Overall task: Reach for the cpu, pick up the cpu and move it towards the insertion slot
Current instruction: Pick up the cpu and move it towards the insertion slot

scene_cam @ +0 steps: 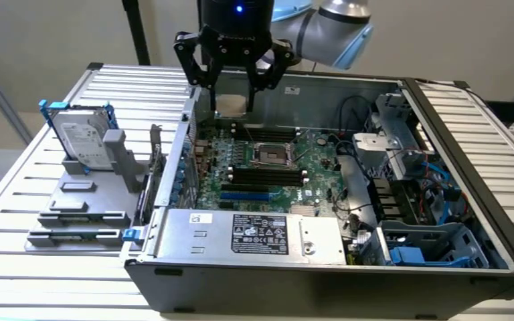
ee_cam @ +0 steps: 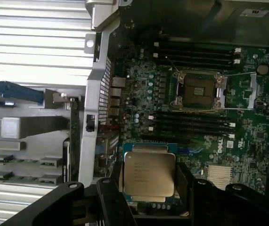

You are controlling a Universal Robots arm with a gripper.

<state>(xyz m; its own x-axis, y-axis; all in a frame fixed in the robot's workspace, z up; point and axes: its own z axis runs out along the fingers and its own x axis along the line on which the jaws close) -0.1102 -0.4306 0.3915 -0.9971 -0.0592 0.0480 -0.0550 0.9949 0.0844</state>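
Slatted metal table (scene_cam: 43, 167) | beige wall | hand (scene_cam: 233, 100) gripping cpu (ee_cam: 149, 173) above open case (scene_cam: 328, 267)

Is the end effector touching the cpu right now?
Touching. In the wrist view the cpu sits clamped between the end effector fingers, lifted off the board, away from the insertion slot.

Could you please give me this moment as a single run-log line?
gripper: shut on cpu | position: above open case, over motherboard's rear edge | insertion slot: empty, frame open | cpu apart from slot
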